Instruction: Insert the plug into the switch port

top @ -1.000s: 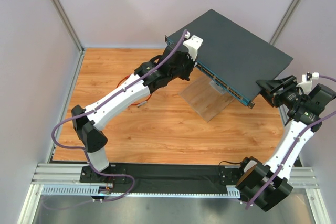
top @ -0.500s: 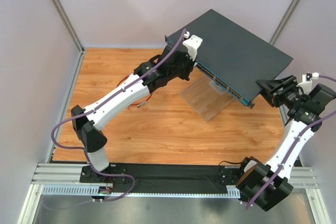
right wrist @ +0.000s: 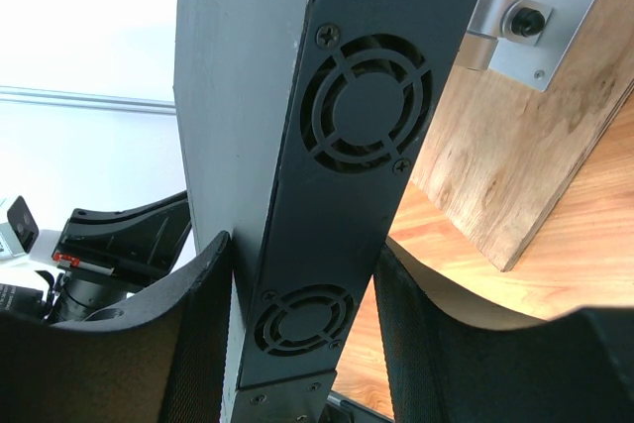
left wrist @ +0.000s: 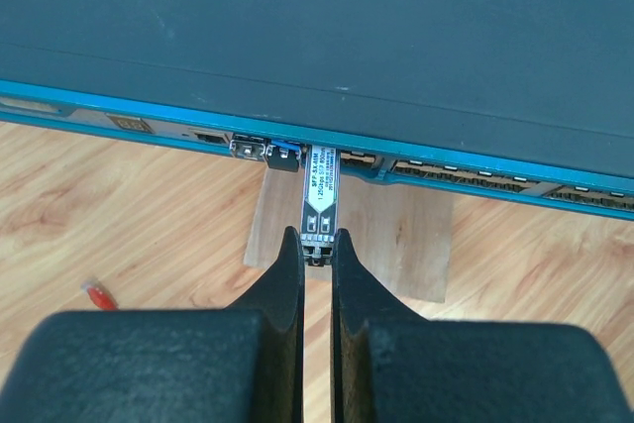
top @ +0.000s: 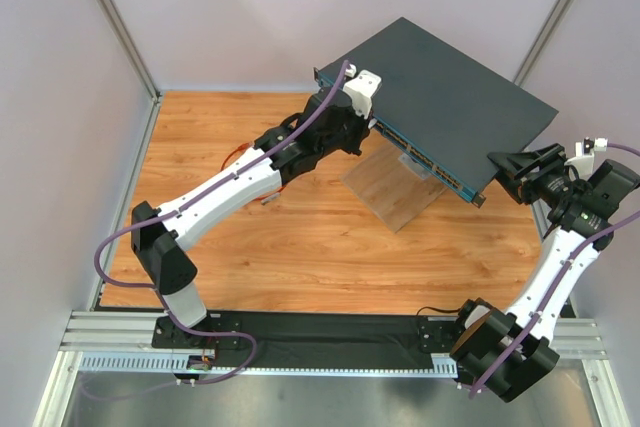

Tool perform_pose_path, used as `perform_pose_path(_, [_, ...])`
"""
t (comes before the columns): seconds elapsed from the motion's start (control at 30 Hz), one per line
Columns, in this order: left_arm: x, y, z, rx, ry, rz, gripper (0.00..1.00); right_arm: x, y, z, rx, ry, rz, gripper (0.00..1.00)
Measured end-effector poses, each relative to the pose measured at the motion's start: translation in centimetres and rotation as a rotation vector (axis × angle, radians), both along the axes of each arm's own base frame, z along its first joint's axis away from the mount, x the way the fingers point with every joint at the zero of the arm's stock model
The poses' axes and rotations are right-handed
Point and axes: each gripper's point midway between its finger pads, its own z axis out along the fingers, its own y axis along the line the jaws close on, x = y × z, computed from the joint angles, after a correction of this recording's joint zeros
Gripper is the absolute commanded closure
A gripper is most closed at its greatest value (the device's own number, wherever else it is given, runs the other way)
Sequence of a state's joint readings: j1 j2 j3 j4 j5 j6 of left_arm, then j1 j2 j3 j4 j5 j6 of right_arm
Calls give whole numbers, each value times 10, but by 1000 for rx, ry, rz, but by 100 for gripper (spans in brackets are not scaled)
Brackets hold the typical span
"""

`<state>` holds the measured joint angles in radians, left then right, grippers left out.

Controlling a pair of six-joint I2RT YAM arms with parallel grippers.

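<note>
1. The left gripper [left wrist: 315, 245] has its two black fingers pressed together on the near end of a slim grey metal module with a white printed label [left wrist: 319, 195].
2. The module's far end meets a switch port [left wrist: 320, 154] in the teal-edged front face of the wide, flat dark blue-grey box [left wrist: 347, 27] – how deep it sits cannot be told.
3. Just left of it, two short stubs stand in neighbouring sockets, one grey [left wrist: 244, 149] and one blue-tabbed [left wrist: 283, 154].
4. The small red-booted plug [left wrist: 97, 294] lies on the light wooden table [top: 300, 237], off to the left of the left gripper and well apart from the box – nothing holds it.
5. The right gripper [right wrist: 302, 274] is clamped on the box's vented end, one finger against each broad face.
</note>
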<state>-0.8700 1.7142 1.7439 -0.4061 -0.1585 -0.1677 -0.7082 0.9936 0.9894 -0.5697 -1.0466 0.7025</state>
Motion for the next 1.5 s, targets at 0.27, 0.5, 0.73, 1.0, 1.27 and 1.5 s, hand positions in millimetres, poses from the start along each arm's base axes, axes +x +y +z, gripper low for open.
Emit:
perform_pose_path(0.27, [1, -1, 2, -10, -7, 1, 100, 0, 0, 0, 1, 0, 2, 100])
perform_pose_path(0.5, [4, -4, 3, -10, -14, -3, 100, 1, 0, -1, 3, 2, 4, 100])
perform_pose_path(0.73, [13, -12, 3, -8, -19, -13, 100, 1, -1, 0, 6, 2, 9, 100])
perform_pose_path(1.0, [17, -16, 2, -7, -22, -33, 62, 2, -1, -1, 10, 4, 17, 100])
perform_pose_path(1.27, [1, 14, 8, 20, 0, -60, 59, 1, 0, -1, 11, 6, 19, 100])
perform_pose_path(1.5, [-18, 28, 27, 31, -8, -104, 86, 1, 0, -1, 11, 7, 20, 100])
